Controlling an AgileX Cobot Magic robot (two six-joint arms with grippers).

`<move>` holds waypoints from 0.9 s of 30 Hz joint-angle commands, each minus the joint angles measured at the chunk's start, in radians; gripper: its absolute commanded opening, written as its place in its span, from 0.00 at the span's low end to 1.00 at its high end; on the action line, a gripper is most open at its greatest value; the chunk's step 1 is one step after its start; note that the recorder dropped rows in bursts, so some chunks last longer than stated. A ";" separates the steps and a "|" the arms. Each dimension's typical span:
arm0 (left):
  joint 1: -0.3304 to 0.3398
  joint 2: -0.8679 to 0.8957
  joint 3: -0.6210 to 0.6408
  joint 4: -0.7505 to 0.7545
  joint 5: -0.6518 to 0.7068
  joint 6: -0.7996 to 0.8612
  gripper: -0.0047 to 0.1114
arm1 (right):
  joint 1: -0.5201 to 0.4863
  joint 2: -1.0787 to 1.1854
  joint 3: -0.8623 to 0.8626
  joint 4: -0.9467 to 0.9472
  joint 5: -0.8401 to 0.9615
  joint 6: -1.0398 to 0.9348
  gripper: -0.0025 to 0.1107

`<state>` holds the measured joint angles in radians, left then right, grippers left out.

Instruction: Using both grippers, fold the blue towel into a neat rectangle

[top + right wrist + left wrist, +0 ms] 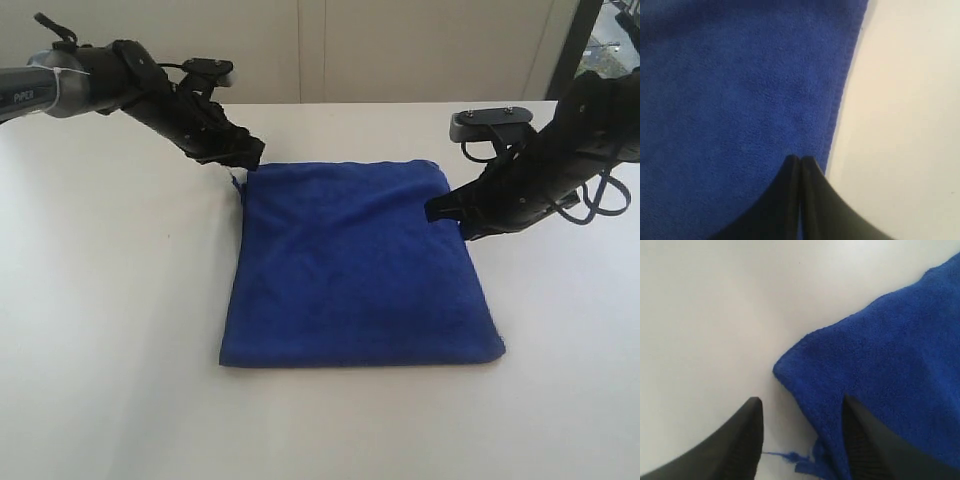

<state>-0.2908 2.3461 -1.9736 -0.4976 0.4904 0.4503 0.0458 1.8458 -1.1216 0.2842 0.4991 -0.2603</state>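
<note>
Blue towel [360,265] lies doubled, near-square, mid-tabletop [100,350]. Left hand [245,158] spread at its far-left corner; right hand [800,159] pressed together, empty, over the right hem. Another fold looks due.

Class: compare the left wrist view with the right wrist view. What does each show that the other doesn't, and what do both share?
Only the left wrist view: the left gripper open, at a corner of the blue towel, with a loose blue thread nearby. Only the right wrist view: the right gripper shut, beside the towel's stitched hem. Both: the towel on the white table.
</note>
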 commanded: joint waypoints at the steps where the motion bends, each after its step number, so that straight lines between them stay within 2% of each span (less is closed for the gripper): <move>1: 0.024 -0.068 -0.004 0.015 0.067 -0.002 0.50 | -0.007 -0.025 -0.064 -0.007 0.030 0.006 0.02; 4: 0.033 -0.093 -0.004 0.006 0.120 -0.006 0.41 | -0.007 -0.023 -0.107 -0.007 0.069 0.011 0.02; 8: 0.027 -0.093 -0.004 -0.074 0.127 0.007 0.19 | -0.007 0.000 -0.134 0.000 0.071 0.011 0.02; 11: 0.019 -0.073 -0.004 -0.150 0.087 0.083 0.04 | -0.007 0.037 -0.147 0.007 0.059 0.011 0.02; 16: 0.015 -0.027 -0.004 -0.230 0.010 0.119 0.04 | -0.007 0.116 -0.182 0.033 0.041 0.011 0.02; 23: 0.015 0.041 -0.004 -0.380 -0.008 0.250 0.04 | -0.007 0.202 -0.197 0.059 0.006 -0.001 0.02; 27: 0.015 0.085 -0.004 -0.425 -0.063 0.282 0.04 | -0.007 0.244 -0.197 0.059 0.002 -0.005 0.02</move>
<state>-0.2744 2.4153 -1.9736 -0.8834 0.4396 0.7151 0.0458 2.0779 -1.3131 0.3377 0.5118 -0.2553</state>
